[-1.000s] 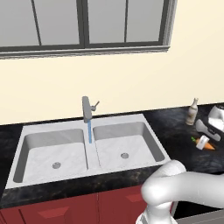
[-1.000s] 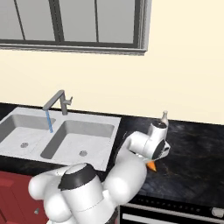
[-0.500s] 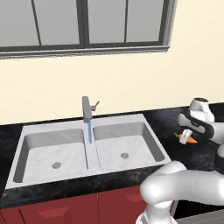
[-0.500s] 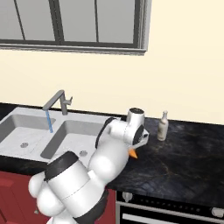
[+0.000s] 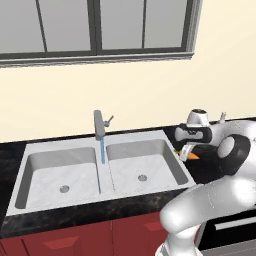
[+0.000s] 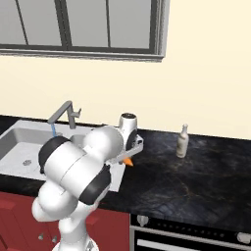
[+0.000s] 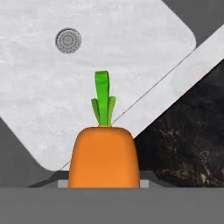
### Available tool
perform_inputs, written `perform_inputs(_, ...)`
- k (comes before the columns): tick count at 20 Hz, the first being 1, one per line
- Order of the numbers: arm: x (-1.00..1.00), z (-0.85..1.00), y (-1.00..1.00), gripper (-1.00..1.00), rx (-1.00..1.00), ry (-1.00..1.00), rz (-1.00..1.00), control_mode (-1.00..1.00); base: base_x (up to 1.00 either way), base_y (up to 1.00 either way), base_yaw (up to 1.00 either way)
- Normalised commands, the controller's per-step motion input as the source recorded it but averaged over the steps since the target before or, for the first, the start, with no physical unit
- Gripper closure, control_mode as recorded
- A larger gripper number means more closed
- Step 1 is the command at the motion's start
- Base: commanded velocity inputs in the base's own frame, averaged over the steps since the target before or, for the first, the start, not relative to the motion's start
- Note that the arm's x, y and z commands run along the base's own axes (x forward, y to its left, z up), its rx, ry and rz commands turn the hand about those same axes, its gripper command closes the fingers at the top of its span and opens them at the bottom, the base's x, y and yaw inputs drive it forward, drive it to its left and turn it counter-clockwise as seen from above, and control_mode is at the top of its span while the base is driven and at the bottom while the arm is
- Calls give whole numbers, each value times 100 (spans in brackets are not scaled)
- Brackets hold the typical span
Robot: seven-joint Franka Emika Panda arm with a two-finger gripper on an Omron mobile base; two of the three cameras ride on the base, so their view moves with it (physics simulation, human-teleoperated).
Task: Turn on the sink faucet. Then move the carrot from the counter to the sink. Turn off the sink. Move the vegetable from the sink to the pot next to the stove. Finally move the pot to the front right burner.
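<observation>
One small orange tapered carrot with a green stem tip (image 7: 104, 153) is on our list as held: the end effector (image 5: 186, 151) is clamped on its thick body, so we carry it in the air rather than leave it on the glossy black marbled stone counter (image 6: 196, 171). In the hand view the stem points away from the end effector toward the bowl below, which we judge a carrying pose for a drop.

One light grey double-basin sink (image 5: 75, 175): the carrot hangs over its right rim, at the corner where bowl meets counter. The round drain (image 7: 68, 40) of the near bowl lies ahead of the stem, so we judge the carry not yet far enough over the bowl for release.

One short upright grey metal faucet post with a thin lever handle (image 5: 100, 122): a blue stream falls from it at the divider between the two bowls. We read the water as running, so the first step is done and rinsing waits on the carrot.

One pale slim bottle (image 6: 182, 141) stands upright on the counter, well apart from the carrot; no part in this step.
</observation>
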Motion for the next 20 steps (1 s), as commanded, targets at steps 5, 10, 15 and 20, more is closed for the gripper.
perform_inputs(5,40,0,76,100,0,3,9,-100,0,0,0)
perform_inputs(10,26,-5,76,100,0,6,5,-100,0,0,0)
perform_inputs(15,11,-16,57,100,0,6,7,-100,0,0,0)
perform_inputs(20,18,-35,43,100,0,1,5,-100,0,0,0)
